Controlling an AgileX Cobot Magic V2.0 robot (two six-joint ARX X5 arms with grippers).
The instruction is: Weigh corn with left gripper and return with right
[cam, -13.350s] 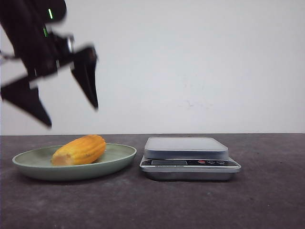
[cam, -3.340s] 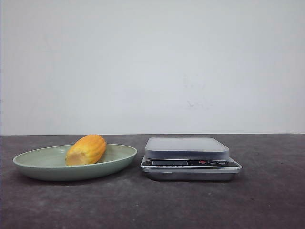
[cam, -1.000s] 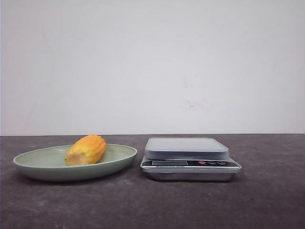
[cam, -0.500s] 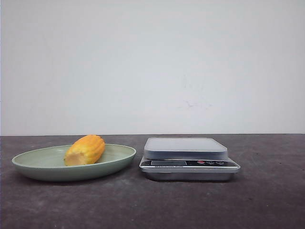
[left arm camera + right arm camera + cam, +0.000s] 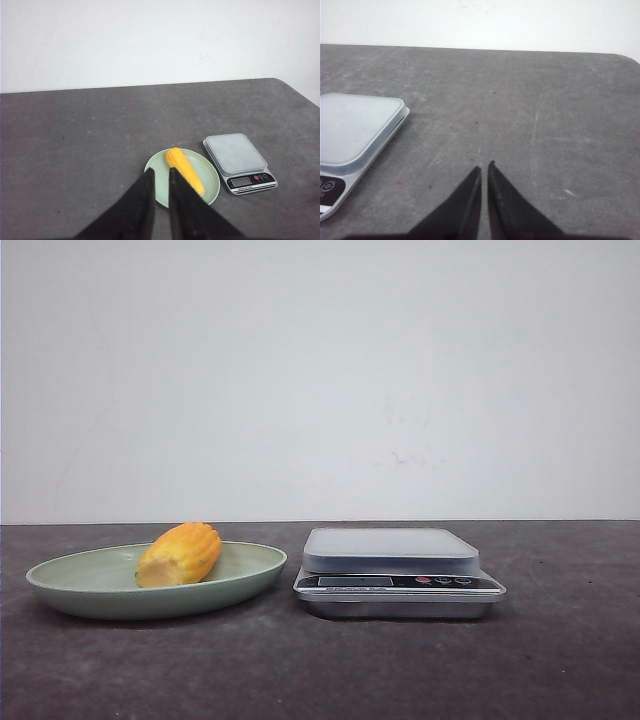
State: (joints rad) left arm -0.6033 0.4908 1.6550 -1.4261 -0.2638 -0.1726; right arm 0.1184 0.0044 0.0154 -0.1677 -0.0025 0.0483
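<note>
The corn (image 5: 180, 554) is a stubby yellow-orange cob lying in a pale green plate (image 5: 60, 590) at the left, with its pale cut end toward the camera. Neither gripper shows in the front view. In the left wrist view, my left gripper (image 5: 161, 171) hangs high above the table, well back from the plate (image 5: 210, 175) and the corn (image 5: 185, 170). Its black fingers are close together with nothing between them. My right gripper (image 5: 484, 166) is shut and empty over bare table, off to the side of the scale (image 5: 355, 127).
A silver kitchen scale (image 5: 390, 550) with a grey platform stands just right of the plate, and its platform is bare. It also shows in the left wrist view (image 5: 236, 154). The table is dark grey, with a white wall behind it.
The left gripper, open above the plate 13 s ago, has left the front view. The corn has shifted slightly right and turned. Nothing has moved in the last second.
</note>
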